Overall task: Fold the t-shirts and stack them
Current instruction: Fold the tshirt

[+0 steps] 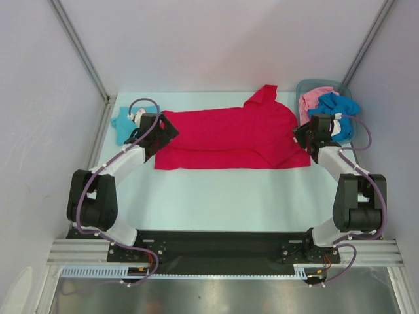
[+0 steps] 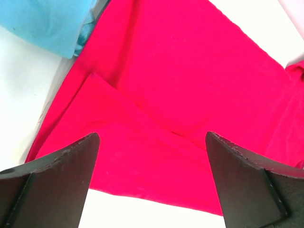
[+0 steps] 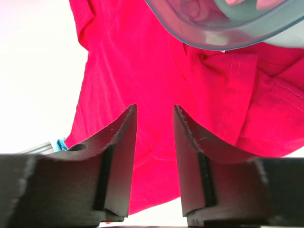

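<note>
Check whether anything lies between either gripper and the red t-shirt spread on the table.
Nothing visible does. Both the left gripper and right gripper hang open above the red t-shirt, with only bare cloth below them. The grey bin sits beside its right end.

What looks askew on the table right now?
The red t-shirt is folded unevenly: one sleeve pokes out past its far edge, and its right end lies rumpled by the grey bin. Nothing else stands out.

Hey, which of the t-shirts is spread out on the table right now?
The red t-shirt, spread across mid-table. The teal one lies folded at the left; the pink one and the blue one are heaped in the grey bin.
</note>
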You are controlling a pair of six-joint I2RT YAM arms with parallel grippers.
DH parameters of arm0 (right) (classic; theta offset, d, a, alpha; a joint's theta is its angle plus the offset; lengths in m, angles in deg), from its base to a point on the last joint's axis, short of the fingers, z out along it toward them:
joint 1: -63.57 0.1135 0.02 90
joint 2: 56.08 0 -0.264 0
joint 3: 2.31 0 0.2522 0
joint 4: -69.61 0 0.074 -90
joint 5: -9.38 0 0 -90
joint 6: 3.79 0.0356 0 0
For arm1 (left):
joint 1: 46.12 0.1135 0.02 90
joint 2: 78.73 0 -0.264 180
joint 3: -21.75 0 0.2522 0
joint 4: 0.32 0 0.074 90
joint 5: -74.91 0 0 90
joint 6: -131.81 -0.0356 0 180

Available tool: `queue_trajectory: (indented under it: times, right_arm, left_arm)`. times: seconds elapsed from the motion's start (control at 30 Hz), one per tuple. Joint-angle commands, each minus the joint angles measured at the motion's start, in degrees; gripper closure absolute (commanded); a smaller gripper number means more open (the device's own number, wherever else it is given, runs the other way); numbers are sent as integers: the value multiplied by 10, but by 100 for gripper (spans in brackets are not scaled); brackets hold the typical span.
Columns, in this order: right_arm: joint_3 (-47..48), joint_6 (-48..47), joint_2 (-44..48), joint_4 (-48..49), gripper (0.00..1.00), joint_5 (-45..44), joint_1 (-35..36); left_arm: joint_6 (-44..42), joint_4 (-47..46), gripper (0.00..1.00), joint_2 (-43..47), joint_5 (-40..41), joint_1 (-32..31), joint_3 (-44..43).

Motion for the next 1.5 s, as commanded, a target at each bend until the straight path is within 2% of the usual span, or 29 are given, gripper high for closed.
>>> queue_trajectory:
  times: [0.0, 0.2, 0.33, 0.4, 0.6, 0.87, 1.03, 1.2, 1.4, 1.47]
  right_arm:
    - [12, -21, 25, 12, 58, -8, 2]
    - [43, -57, 45, 11, 57, 5, 9]
    - [112, -64, -16, 6, 57, 64, 31]
    - [164, -69, -61, 6, 57, 83, 45]
    - [359, -97, -207, -71, 58, 125, 72]
    - [483, -97, -317, -108, 58, 155, 28]
    - [539, -95, -392, -76, 58, 214, 16]
    - [634, -90, -493, -65, 58, 293, 16]
    - [783, -99, -604, -111, 57, 339, 38]
    - [794, -104, -614, -114, 57, 334, 45]
  left_arm:
    - [-8, -8, 0, 12, -2, -2, -21]
    - [-8, -6, 0, 26, -8, -2, -26]
    - [-8, -6, 0, -5, -32, -2, -70]
    - [-18, -16, 0, -28, -75, -3, -120]
    - [-13, -62, 0, -150, -208, -1, -246]
    - [14, -76, 0, -305, -315, 27, -393]
    - [88, -166, 0, -388, -401, 44, -449]
    - [88, -163, 0, -426, -398, 45, -483]
    - [36, -56, 0, -452, -376, 45, -530]
    - [20, -36, 0, -450, -367, 43, -534]
